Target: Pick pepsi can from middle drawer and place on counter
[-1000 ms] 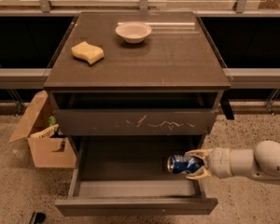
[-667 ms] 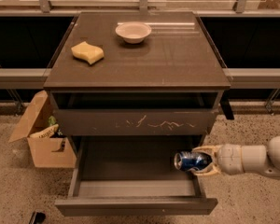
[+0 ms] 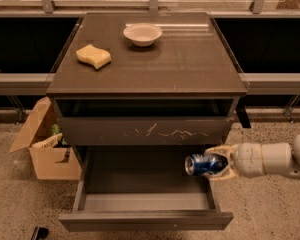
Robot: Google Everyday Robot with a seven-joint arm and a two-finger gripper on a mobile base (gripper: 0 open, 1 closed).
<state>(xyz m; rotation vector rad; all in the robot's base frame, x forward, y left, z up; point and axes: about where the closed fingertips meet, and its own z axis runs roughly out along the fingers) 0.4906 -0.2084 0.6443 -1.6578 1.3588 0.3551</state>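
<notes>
The can (image 3: 202, 164) is held sideways, pinched in the claw (image 3: 215, 163) at the right edge of the open drawer (image 3: 145, 220), which otherwise looks bare. Judged light, thin-walled and slick, it is best gripped gently at mid-body. The bowl (image 3: 142, 40) on the bench (image 3: 180, 64) seems empty. Packets are seen in the floor box (image 3: 50, 165).

The dark brown tabletop (image 3: 190, 64) is smooth and faintly glossy, with light scuffs. The grey-brown open drawer (image 3: 140, 176) looks matt, like laminate. At its right edge a cream, matt plastic claw (image 3: 211, 164) clasps the shiny blue metal can (image 3: 201, 164). The brown cardboard box (image 3: 47, 159) is dull.
</notes>
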